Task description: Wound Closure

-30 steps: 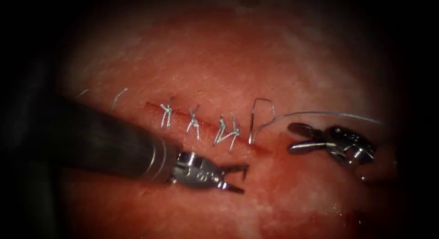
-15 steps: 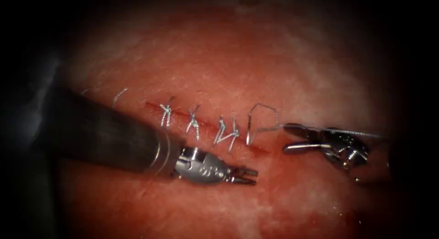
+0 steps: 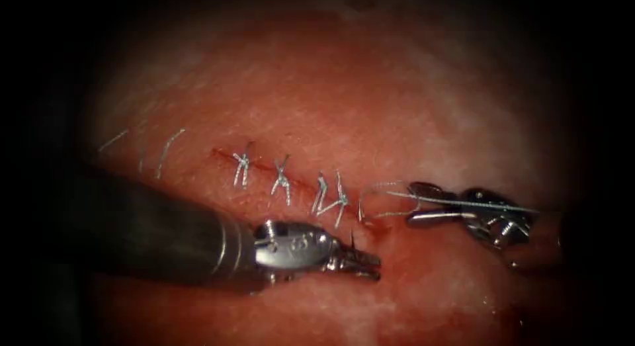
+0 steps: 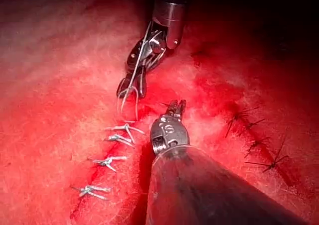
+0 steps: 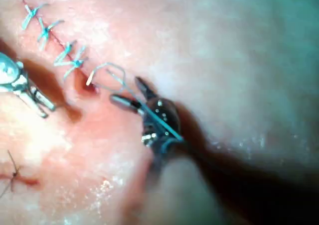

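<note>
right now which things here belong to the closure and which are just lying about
In the job:
- left tool, jaws shut, holding the needle
- right tool, jaws open, thread lying across it
- thread loop at the cut
- tissue

Lying about:
- finished stitches
- cut thread ends, left of the cut

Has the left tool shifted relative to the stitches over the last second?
Yes. The left tool has moved right and slightly down, its tip now lying below the thread loop rather than under the tied stitches.
</note>
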`<state>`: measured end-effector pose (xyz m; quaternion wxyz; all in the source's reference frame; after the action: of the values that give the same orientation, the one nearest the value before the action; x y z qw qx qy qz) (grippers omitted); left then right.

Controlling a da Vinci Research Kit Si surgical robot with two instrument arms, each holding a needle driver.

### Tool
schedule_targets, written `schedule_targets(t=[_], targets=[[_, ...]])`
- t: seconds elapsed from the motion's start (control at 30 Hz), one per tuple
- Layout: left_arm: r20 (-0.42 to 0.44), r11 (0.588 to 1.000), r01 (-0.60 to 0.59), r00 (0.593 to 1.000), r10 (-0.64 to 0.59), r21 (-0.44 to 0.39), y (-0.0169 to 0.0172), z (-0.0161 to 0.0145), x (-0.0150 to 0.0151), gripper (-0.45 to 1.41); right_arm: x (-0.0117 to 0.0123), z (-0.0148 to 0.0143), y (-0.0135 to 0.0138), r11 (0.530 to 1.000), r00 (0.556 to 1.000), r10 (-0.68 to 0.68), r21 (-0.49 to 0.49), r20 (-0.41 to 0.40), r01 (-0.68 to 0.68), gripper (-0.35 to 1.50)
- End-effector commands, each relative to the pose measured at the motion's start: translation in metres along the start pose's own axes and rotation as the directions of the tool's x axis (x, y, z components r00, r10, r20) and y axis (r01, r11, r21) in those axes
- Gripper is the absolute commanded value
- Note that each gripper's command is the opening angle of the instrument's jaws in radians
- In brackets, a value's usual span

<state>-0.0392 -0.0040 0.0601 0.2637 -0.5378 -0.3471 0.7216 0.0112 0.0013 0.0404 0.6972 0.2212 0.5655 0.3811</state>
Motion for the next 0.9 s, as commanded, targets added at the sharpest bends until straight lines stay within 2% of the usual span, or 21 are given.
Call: schedule_targets(t=[0.03,0.2,0.5,0.6,0.7,0.8,0.9], targets=[[0.004,0.999,0.03,1.0,-0.03,-0.011,0.0009,0.0007,-0.001,-0.45,-0.0012,0.0005,-0.0009,1.0,1.0,0.005,0.004,0.002,-0.005,1.25],[0.013,0.987,0.144,0.99,-0.144,-0.066,0.0032,0.0006,-0.0007,-0.45,-0.0014,0.0005,-0.0012,1.0,1.0,0.005,0.007,0.003,-0.005,1.25],[0.041,0.972,0.156,0.988,-0.151,-0.174,0.0082,0.0004,0.0008,-0.45,-0.0016,0.0002,-0.0018,1.0,1.0,0.006,0.019,0.006,-0.006,1.25],[0.015,0.985,0.049,0.999,-0.047,-0.166,0.0098,-0.0003,0.0021,-0.45,-0.0017,0.0001,-0.002,1.0,1.0,0.006,0.02,0.006,-0.006,1.25],[0.011,0.991,-0.098,0.995,0.1,-0.094,0.0109,-0.0014,0.0033,-0.45,-0.0018,0.0,-0.0025,1.0,1.0,0.006,0.024,0.008,-0.007,1.25],[0.043,0.976,-0.217,0.975,0.218,-0.01,0.0116,-0.0029,0.0039,-0.45,-0.002,-0.0003,-0.0036,0.999,1.0,0.008,0.048,0.015,-0.009,1.25],[0.06,0.96,-0.277,0.96,0.274,0.036,0.0121,-0.0044,0.0042,-0.45,-0.0019,-0.0004,-0.0049,0.996,1.0,0.011,0.087,0.026,-0.014,1.18]])
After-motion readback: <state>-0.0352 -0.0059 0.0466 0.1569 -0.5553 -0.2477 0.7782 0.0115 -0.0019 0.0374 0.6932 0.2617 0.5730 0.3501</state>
